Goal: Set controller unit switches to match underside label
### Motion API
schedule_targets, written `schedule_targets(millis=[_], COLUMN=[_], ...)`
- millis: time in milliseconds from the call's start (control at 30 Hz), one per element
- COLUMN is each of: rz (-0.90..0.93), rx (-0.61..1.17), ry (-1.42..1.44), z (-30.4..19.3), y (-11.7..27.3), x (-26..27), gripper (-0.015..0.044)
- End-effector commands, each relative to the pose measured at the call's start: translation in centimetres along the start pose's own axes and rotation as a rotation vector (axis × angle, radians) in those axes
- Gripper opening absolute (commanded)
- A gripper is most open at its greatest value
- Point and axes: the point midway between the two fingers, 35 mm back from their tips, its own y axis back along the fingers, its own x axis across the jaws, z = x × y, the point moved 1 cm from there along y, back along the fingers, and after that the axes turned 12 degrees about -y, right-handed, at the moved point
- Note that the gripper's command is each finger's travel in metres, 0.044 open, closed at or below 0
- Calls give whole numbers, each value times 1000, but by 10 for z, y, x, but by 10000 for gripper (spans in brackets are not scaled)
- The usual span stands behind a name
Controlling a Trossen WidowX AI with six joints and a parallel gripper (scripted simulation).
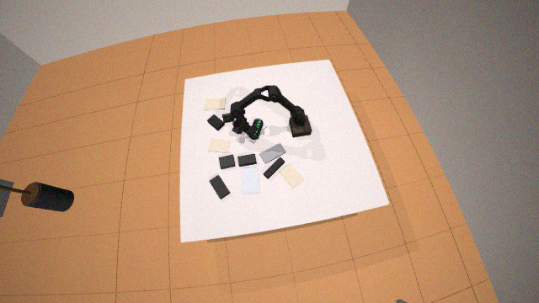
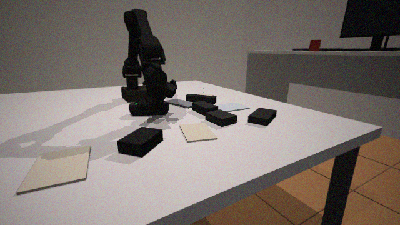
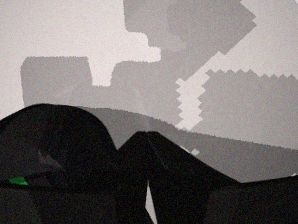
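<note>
The dark controller unit (image 1: 260,126) (image 2: 135,109) (image 3: 60,135) is in my gripper, with several green switch ends showing in a row in the top view. In the wrist view its rounded dark body is at the lower left, with one green patch at the edge. The switch numbers and exact settings are too small to read, and the label is not visible. My gripper (image 1: 248,129) (image 3: 145,141) is closed on the unit, holding it just above the bench and turning it. The arm hides part of the unit in the exterior view.
A black block (image 1: 216,122) (image 2: 140,141) lies near the arm, beyond the unit. Cream plates (image 1: 219,146) (image 2: 198,132), a grey plate (image 1: 273,152), a pale blue plate (image 1: 250,181) and several more black blocks (image 1: 247,160) (image 2: 221,117) lie on the white bench (image 1: 337,168) (image 2: 250,156).
</note>
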Motion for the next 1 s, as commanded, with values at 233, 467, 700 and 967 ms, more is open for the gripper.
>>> schedule_targets(millis=[233,467,700,967], rz=[20,20,3,12], rx=[22,22,2,19], ry=[-3,-3,1,-3], z=[-7,-9,0,8], y=[-8,-9,7,60], x=[10,13,0,-42], gripper=[0,0,0,0])
